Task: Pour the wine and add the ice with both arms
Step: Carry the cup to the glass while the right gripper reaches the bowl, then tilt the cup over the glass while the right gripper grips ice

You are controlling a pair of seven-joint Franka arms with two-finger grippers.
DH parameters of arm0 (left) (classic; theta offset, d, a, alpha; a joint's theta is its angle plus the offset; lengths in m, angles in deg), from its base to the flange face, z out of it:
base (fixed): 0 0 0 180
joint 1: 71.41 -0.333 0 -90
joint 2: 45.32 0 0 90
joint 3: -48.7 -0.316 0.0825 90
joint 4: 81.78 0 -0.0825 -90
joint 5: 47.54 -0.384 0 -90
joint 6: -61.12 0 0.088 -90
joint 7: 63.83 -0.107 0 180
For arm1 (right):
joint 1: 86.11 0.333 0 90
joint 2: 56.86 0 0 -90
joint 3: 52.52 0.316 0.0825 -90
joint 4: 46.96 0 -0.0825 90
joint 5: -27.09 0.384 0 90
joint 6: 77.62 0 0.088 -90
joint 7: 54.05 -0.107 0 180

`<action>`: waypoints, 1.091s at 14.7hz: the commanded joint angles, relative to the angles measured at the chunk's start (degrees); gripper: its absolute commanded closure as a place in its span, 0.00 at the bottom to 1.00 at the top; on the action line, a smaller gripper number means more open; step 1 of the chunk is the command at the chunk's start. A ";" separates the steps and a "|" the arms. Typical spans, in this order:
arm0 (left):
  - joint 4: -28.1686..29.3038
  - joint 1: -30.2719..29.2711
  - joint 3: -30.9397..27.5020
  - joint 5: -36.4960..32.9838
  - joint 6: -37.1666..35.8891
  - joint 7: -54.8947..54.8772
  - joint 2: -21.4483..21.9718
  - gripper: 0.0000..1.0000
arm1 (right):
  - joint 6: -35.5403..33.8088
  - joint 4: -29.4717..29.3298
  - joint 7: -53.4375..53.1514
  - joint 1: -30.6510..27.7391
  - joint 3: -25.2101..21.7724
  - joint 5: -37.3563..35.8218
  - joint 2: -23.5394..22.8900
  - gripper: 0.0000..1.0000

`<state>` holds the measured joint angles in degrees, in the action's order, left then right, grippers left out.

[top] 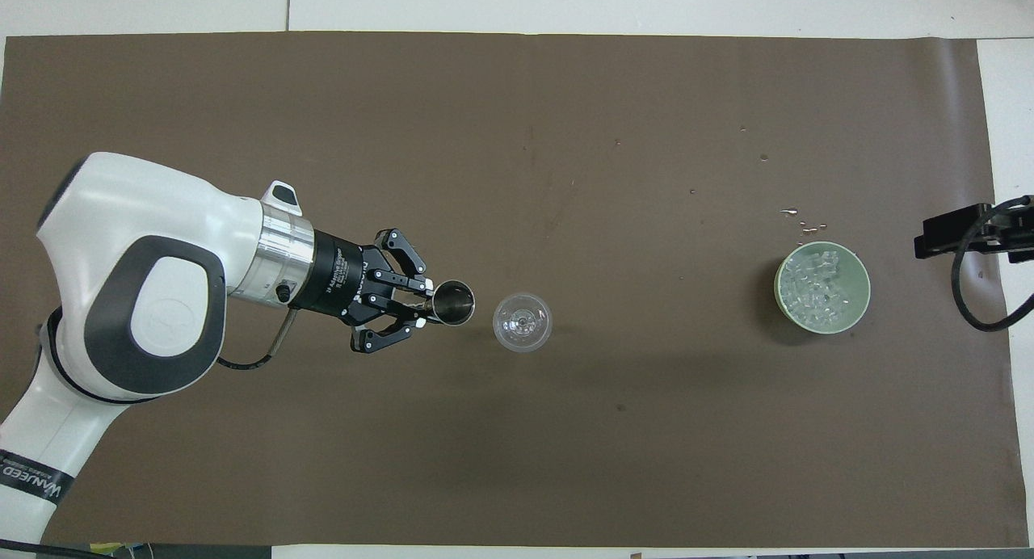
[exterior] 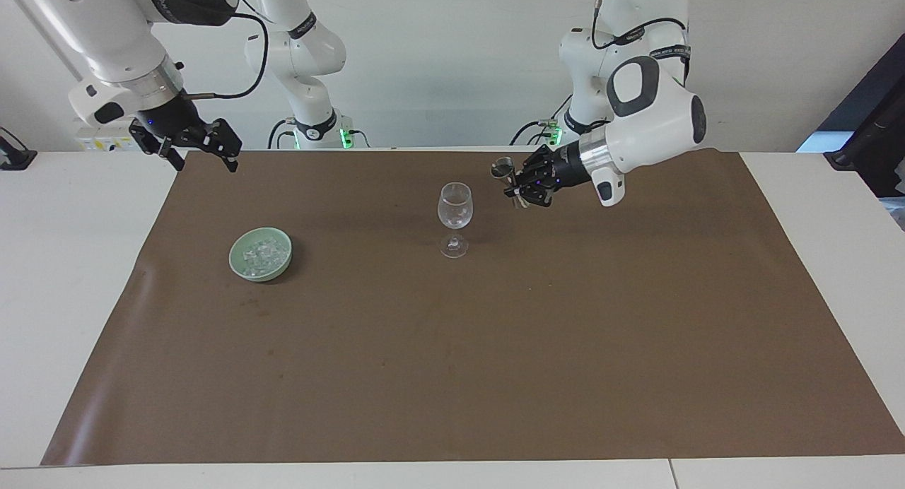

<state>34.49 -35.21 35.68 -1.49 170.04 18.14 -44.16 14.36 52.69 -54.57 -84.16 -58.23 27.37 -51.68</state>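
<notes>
An empty clear wine glass (exterior: 454,206) stands upright mid-mat; it also shows in the overhead view (top: 523,322). My left gripper (exterior: 518,190) is shut on a small metal jigger (exterior: 503,169), held tilted in the air just beside the glass's rim, toward the left arm's end. In the overhead view the jigger (top: 452,302) sits at the left gripper's (top: 424,306) tips, close to the glass. A pale green bowl (exterior: 281,265) holds the ice (exterior: 260,251) toward the right arm's end; the overhead view shows the bowl (top: 780,294) and the ice (top: 817,284). My right gripper (exterior: 203,153) waits open and empty over the mat's edge.
A brown mat (exterior: 452,348) covers the table, with white table beyond its edges. A few water drops (top: 800,216) lie on the mat just farther from the robots than the bowl. The right gripper's tip (top: 941,237) shows at the overhead view's edge.
</notes>
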 commanded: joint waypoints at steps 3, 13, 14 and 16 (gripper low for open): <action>0.55 5.54 -0.16 -8.77 5.24 9.95 0.61 1.00 | 12.33 16.28 1.66 -0.28 0.17 1.03 6.16 0.00; -2.97 11.78 0.81 -27.31 8.50 23.84 -1.16 1.00 | 28.22 27.17 11.74 -1.16 -0.01 4.20 -0.96 0.00; -3.15 12.05 0.81 -29.07 8.59 24.72 -1.16 1.00 | 30.16 28.14 13.51 -1.16 -0.01 4.11 -1.57 0.04; -3.76 13.54 0.98 -33.54 8.50 26.91 -1.50 1.00 | 34.82 30.95 14.05 -2.47 -0.01 3.94 -2.19 0.05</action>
<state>32.31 -23.30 37.01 -30.91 178.28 42.02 -44.64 45.45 80.72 -43.23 -84.67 -58.59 30.51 -54.07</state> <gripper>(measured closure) 0.793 0.040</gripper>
